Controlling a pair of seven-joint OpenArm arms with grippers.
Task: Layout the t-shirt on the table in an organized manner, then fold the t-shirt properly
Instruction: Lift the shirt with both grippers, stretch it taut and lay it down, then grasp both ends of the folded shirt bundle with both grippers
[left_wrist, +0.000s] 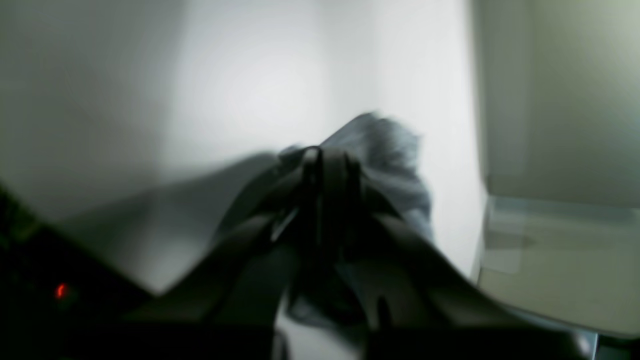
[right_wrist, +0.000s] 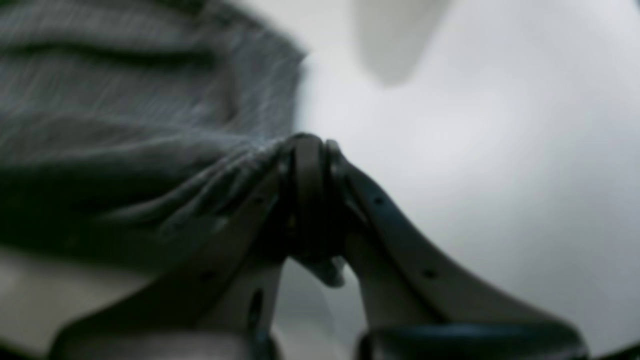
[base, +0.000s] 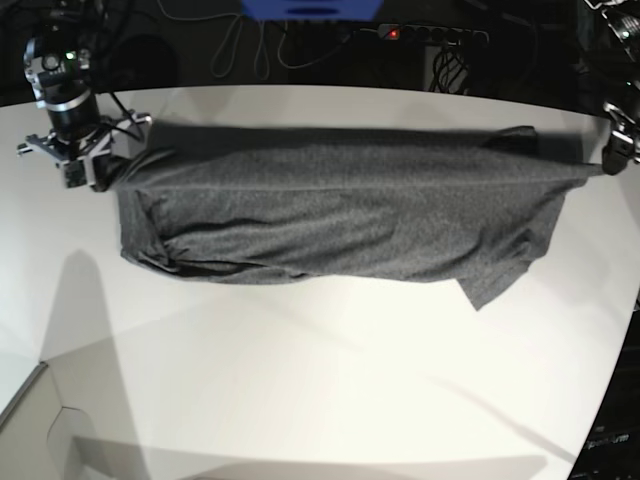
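Observation:
The dark grey t-shirt (base: 340, 215) is stretched wide across the far half of the white table (base: 300, 380), its upper edge pulled taut between both grippers and its lower part resting on the tabletop. My right gripper (base: 105, 170) is at the left of the base view, shut on the shirt's corner. Up close, its fingertips (right_wrist: 307, 142) pinch bunched fabric (right_wrist: 125, 110). My left gripper (base: 605, 160) at the far right edge is shut on the opposite corner. The left wrist view is blurred, with that gripper (left_wrist: 325, 155) closed over grey cloth (left_wrist: 395, 150).
Cables and a power strip (base: 430, 33) lie behind the table, beside a blue object (base: 310, 8). The table's curved edge runs close past the left gripper (base: 610, 300). A cut-in edge shows at the front left (base: 40, 385). Floor lies beyond the edge (left_wrist: 560, 150).

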